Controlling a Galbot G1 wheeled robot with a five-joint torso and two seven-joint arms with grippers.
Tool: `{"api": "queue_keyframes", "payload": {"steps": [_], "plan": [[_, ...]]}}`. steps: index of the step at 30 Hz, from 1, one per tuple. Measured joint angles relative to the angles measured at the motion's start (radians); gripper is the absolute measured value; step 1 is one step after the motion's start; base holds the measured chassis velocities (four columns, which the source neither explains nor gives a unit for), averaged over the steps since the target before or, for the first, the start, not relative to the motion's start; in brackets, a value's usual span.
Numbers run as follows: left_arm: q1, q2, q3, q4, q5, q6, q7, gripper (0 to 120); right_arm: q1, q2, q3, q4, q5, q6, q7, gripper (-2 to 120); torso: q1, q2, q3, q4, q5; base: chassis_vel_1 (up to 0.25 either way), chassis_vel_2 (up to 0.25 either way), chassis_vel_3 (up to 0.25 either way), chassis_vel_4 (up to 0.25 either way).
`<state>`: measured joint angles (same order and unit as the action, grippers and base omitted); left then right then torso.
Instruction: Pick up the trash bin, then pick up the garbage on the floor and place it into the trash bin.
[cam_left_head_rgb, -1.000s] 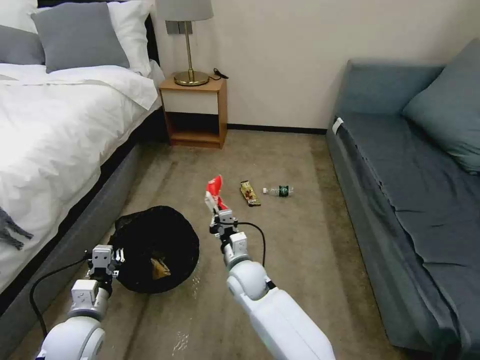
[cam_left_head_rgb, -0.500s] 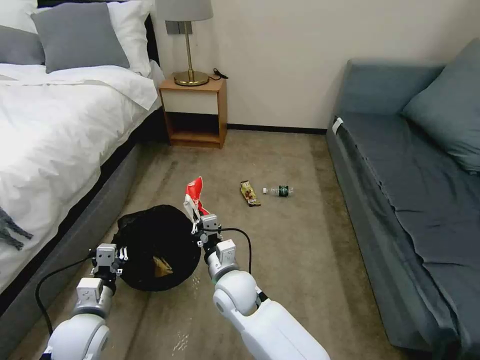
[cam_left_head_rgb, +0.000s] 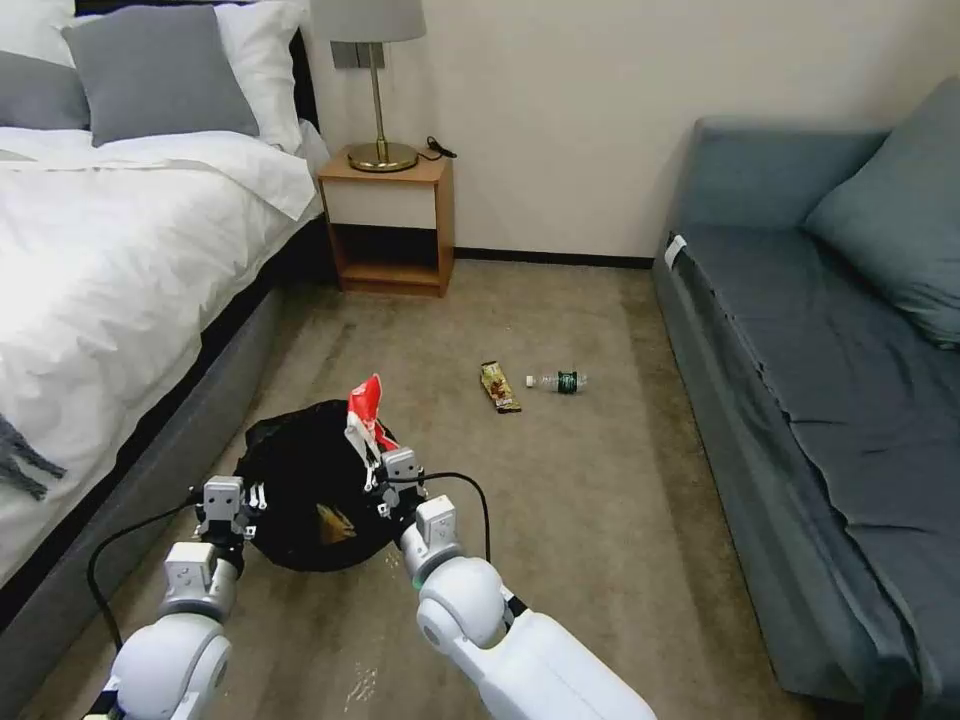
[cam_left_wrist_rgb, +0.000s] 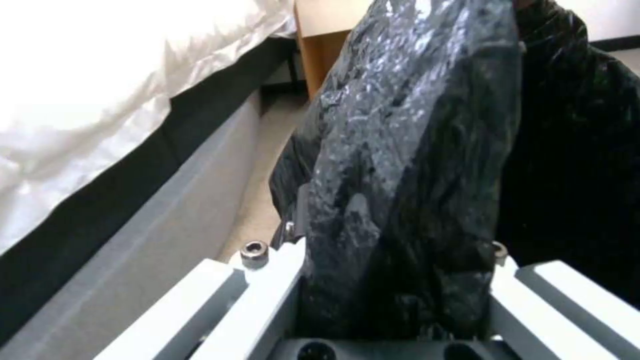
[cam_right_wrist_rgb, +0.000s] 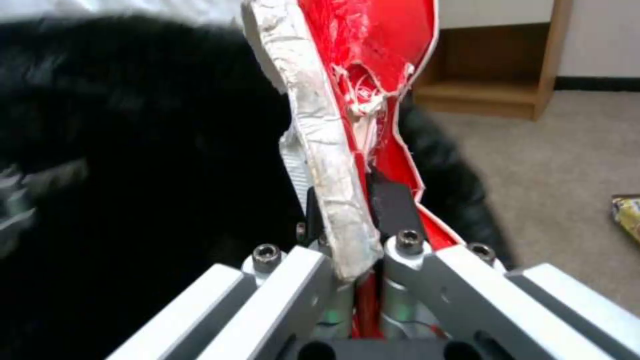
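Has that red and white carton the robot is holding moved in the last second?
Yes. Against the snack wrapper lying still on the carpet, the carton in the right tool has swung toward the robot's left, now over the trash bin.

Trash bin (cam_left_head_rgb: 300, 490): round, lined with crinkly black bag draped over rim, mouth open; a brown crumpled paper piece (cam_left_head_rgb: 333, 522) lies inside. Red-and-white crushed carton (cam_left_head_rgb: 364, 414): upright, above the bin's far rim. Yellow-brown snack wrapper (cam_left_head_rgb: 499, 386) flat on carpet; clear bottle (cam_left_head_rgb: 558, 381), green label, on its side just beside it.
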<state>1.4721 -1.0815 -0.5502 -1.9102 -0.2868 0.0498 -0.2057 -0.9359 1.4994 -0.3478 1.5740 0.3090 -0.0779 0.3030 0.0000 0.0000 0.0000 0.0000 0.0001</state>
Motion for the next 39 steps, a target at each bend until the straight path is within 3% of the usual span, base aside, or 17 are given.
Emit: {"api": "queue_keyframes", "payload": {"steps": [7, 15, 20, 36, 39], "plan": [[-0.029, -0.008, 0.036, -0.014, -0.015, 0.018, 0.0, 4, 0.002, -0.007, -0.012, -0.028, -0.001, -0.005, -0.009, 0, 0.0, 0.0, 0.0, 0.0, 0.0, 0.0, 0.0, 0.0, 0.0], [-0.031, -0.009, 0.044, -0.015, -0.019, 0.019, 0.002, 4, 0.002, -0.01, -0.003, -0.077, 0.004, -0.05, 0.041, 2, 0.0, 0.0, 0.0, 0.0, 0.0, 0.0, 0.0, 0.0, 0.0], [-0.026, -0.009, 0.041, -0.015, -0.022, 0.011, 0.002, 4, 0.0, -0.018, 0.01, -0.081, 0.002, -0.058, 0.049, 23, 0.0, 0.0, 0.0, -0.0002, 0.0, 0.0, 0.0, 0.0, 0.0], [-0.006, 0.001, 0.012, 0.013, -0.023, -0.017, 0.002, 4, -0.022, -0.004, 0.021, -0.018, -0.001, -0.086, 0.053, 76, 0.0, 0.0, 0.0, 0.0001, -0.0001, 0.0, 0.0, 0.0, 0.0], [-0.005, 0.003, 0.009, 0.021, -0.026, -0.023, 0.002, 4, -0.027, -0.001, 0.021, 0.0, -0.001, -0.092, 0.056, 92, 0.0, 0.0, 0.0, 0.0, -0.0001, 0.0, 0.0, 0.0, 0.0]]}}
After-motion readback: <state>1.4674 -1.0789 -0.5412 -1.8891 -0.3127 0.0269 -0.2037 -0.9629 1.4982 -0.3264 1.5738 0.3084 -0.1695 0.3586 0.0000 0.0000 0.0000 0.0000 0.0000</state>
